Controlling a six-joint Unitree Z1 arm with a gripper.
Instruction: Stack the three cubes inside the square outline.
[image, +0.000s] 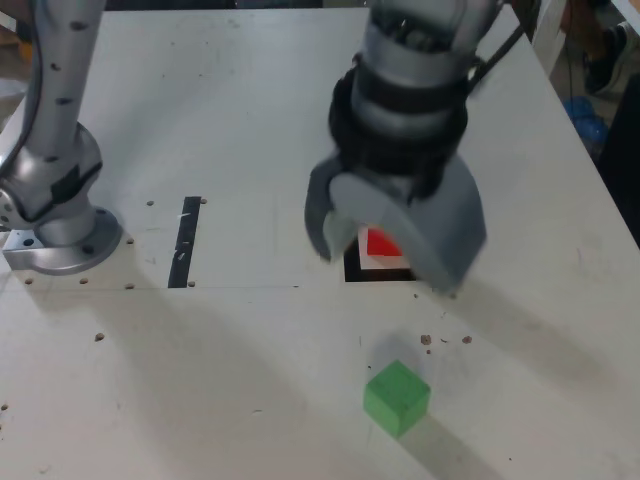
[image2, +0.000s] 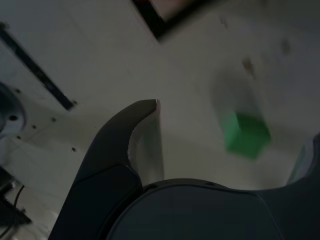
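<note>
Nearest you in the exterior view: one green cube (image: 397, 399), alone on the bench (image: 230, 380), its shadow falling toward the exterior view's right. Above the bench, past that cube: your pincer (image: 387, 271), blurred, jaws wide apart; the wrist view shows the green cube below, framed between them and touching neither. Beneath and partly hidden by the pincer: one red cube (image: 382, 243), inside the black outline (image: 353, 263), of which you see the near left corner. Toward the exterior view's left: one black strip (image: 185, 242), flat, then the round metal arm base (image: 70, 245). Farthest, beyond the bench at upper right: one shoe (image: 603, 70).
</note>
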